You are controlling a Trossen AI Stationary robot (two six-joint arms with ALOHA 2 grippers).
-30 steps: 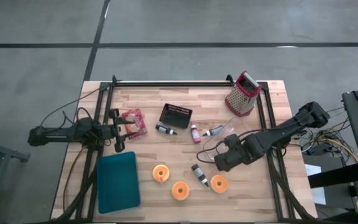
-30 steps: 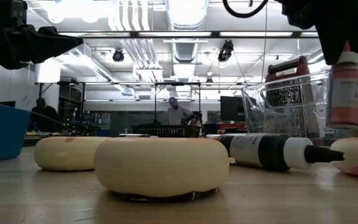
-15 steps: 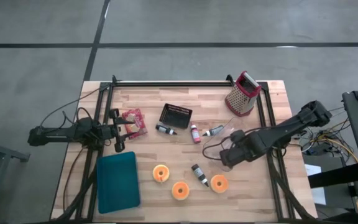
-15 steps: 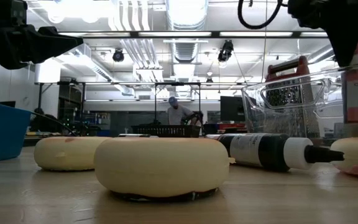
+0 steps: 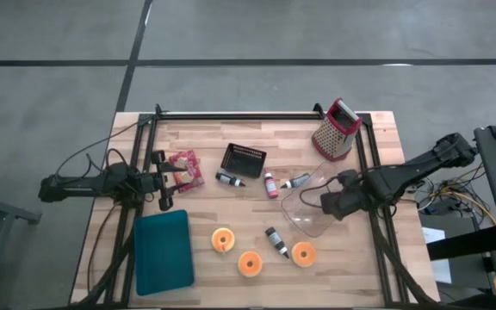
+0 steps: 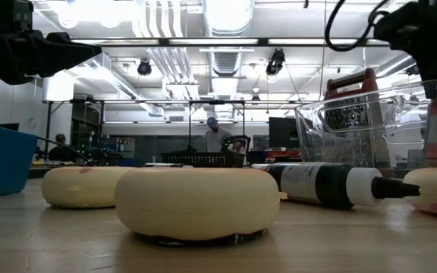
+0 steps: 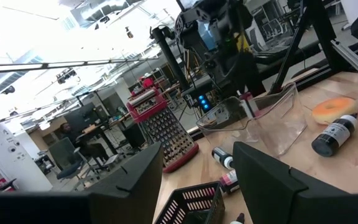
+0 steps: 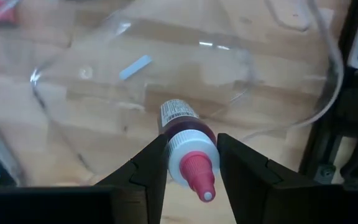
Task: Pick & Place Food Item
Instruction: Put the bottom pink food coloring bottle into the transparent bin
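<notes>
Right gripper [image 8: 188,163] grips a red bottle [image 8: 185,146] above the clear container [image 5: 310,209], nozzle toward the wrist; left gripper [image 5: 165,182] gapes, empty.

Two pale doughnuts [image 6: 197,201] sit nearest on the wooden tabletop [image 6: 67,243]. A dark bottle [image 6: 332,184] lies beside them. Behind it stands a clear container [image 6: 355,129] and a red grater [image 6: 351,106].

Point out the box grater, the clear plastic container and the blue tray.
box grater [image 5: 335,131]: high view, on its red metal face.
clear plastic container [image 5: 304,215]: high view, on its transparent floor.
blue tray [image 5: 162,251]: high view, on its bare flat base.
</notes>
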